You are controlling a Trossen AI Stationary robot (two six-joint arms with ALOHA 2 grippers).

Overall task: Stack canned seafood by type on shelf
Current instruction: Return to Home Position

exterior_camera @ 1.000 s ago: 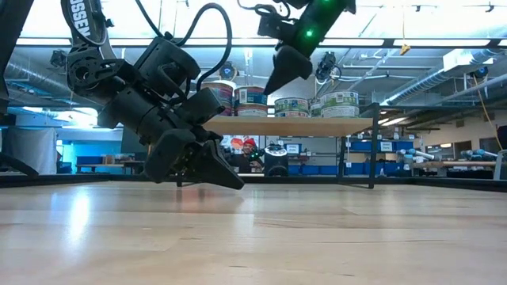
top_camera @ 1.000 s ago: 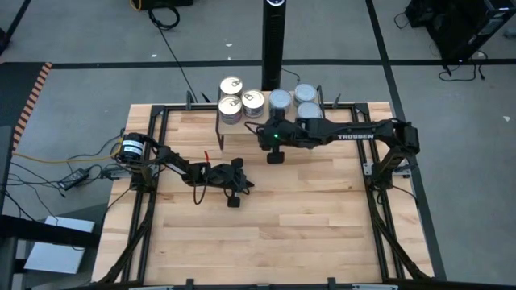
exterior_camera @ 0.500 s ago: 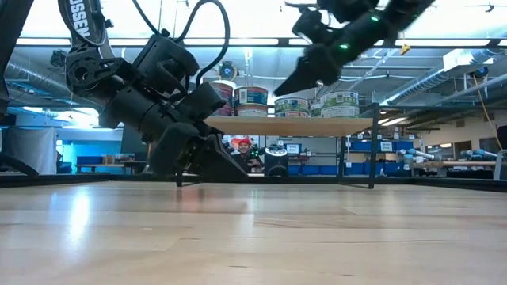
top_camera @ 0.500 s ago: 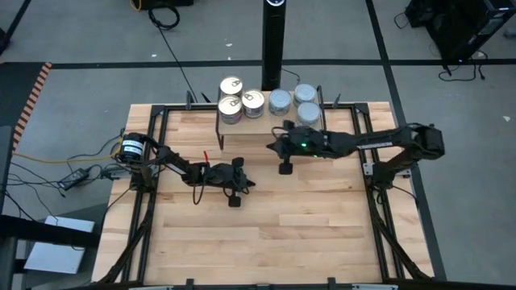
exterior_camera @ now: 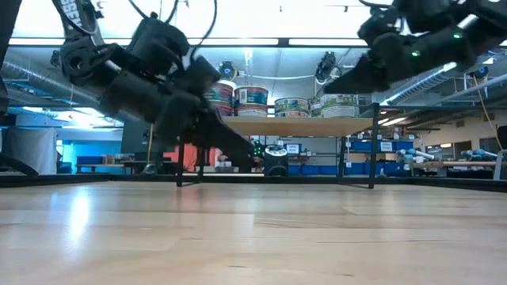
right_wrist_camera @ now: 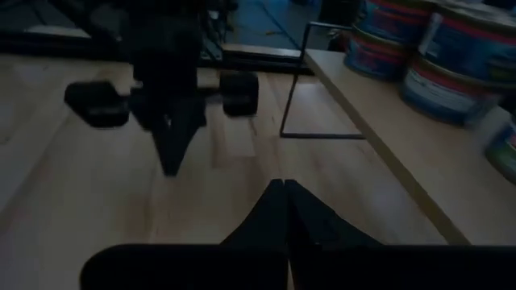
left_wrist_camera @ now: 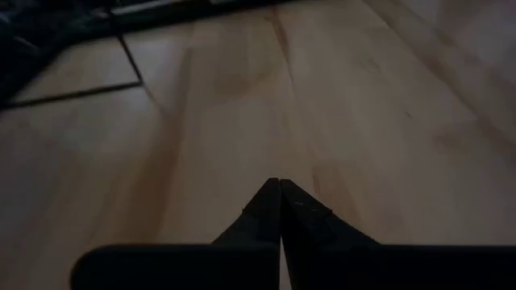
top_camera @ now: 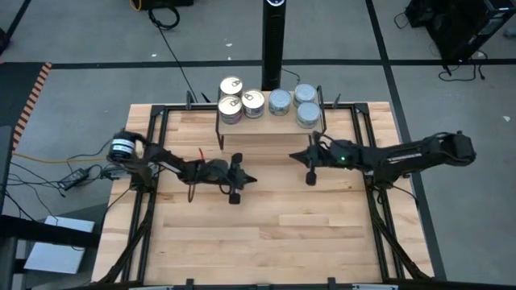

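Observation:
The tins stand in short stacks on the shelf [top_camera: 270, 133] at the table's far edge. The gold-topped tins [top_camera: 231, 105] are on its left part and the blue-grey-topped tins [top_camera: 306, 113] on its right. In the low view the stacks [exterior_camera: 253, 100] rest on the light plank [exterior_camera: 301, 125]. My left gripper [top_camera: 251, 179] is shut and empty, hovering low over the table's middle, near of the shelf [left_wrist_camera: 280, 187]. My right gripper [top_camera: 296, 155] is shut and empty, in the air just near of the shelf's right part [right_wrist_camera: 284, 187].
The shelf's thin black legs [exterior_camera: 372, 150] stand on the slatted tabletop [top_camera: 274, 225]. A black metal frame [top_camera: 161, 113] runs round the table. A black post [top_camera: 272, 40] rises behind the shelf. The right wrist view shows the left gripper [right_wrist_camera: 171, 121] across from it.
My right gripper has drawn back from the shelf's front, moving toward the table's right and near edges, and has stayed shut. My left gripper has risen a little off the tabletop and shifted slightly right. The tins have not moved.

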